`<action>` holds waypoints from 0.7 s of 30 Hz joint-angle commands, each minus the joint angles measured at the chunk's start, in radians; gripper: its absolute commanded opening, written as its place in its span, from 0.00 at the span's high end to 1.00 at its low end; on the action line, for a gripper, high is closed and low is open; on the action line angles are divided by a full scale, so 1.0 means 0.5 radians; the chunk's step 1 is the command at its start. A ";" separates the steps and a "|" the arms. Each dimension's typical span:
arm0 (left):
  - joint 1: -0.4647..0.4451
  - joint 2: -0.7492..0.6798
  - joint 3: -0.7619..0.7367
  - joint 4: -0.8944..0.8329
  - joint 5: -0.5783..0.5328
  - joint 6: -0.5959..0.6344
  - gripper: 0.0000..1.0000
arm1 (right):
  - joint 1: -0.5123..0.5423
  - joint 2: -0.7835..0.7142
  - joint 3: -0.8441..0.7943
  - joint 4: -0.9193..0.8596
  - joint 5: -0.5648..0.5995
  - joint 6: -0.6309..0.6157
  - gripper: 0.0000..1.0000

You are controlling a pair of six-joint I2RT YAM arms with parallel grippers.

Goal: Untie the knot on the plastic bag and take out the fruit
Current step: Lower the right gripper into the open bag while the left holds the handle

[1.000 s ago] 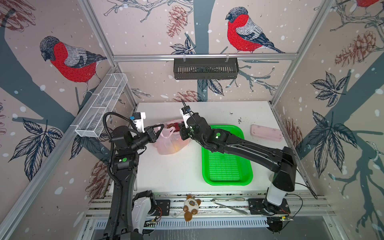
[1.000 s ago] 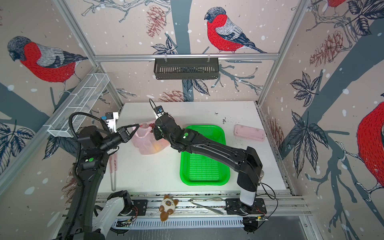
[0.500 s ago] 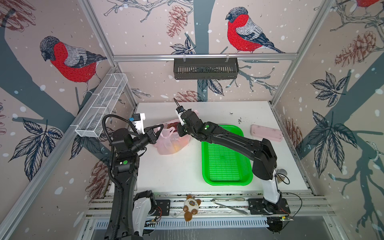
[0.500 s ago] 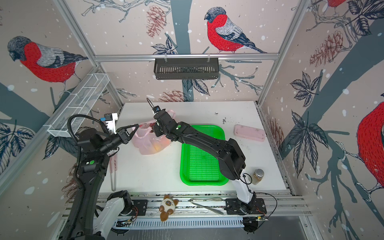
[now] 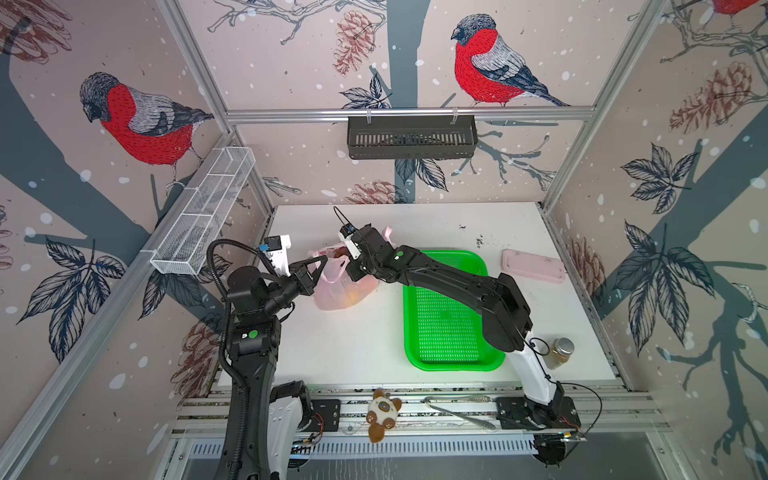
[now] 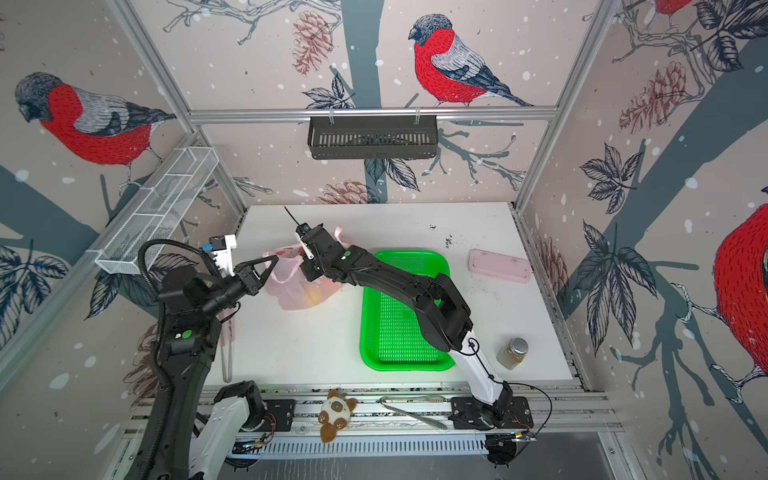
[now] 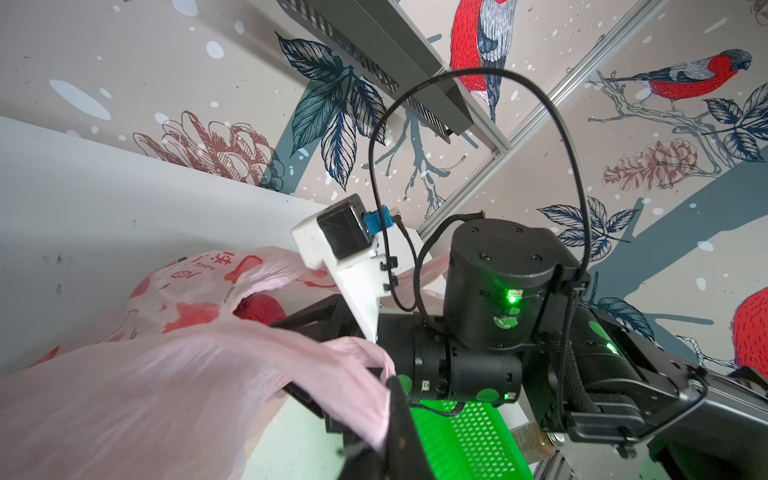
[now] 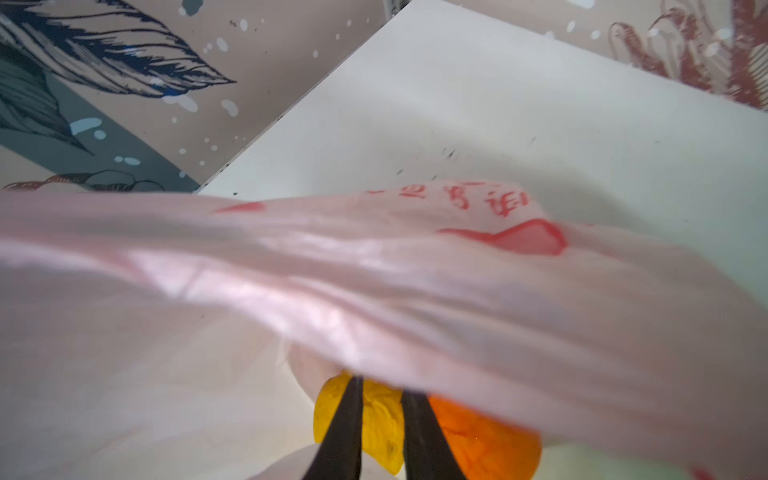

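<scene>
The pale pink plastic bag lies left of the middle of the table with its mouth pulled open. The knot is out of view. My left gripper is shut on a bunched strip of the bag's rim and holds it up. My right arm's wrist hangs over the mouth, and its fingers reach down inside. In the right wrist view my right gripper is closing on a dented yellow fruit. An orange fruit sits beside it. A small red bumpy fruit shows under the film.
An empty green tray lies right of the bag, under my right arm. Further right are a flat pink case and a jar. Pink tongs lie at the table's left edge. A plush toy rests on the front rail.
My right arm has folded at the elbow, uncovering the jar, and its gripper has gone deeper into the bag while its jaws narrowed. My left gripper has kept its hold.
</scene>
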 commanded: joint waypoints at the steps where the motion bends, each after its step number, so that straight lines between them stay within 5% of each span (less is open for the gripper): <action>1: 0.003 -0.024 -0.021 0.023 -0.103 0.023 1.00 | 0.040 -0.006 -0.064 -0.056 -0.171 -0.064 0.80; 21: 0.002 -0.236 -0.164 -0.576 -0.592 -0.098 1.00 | 0.251 -0.292 -0.885 0.319 -0.322 0.353 0.82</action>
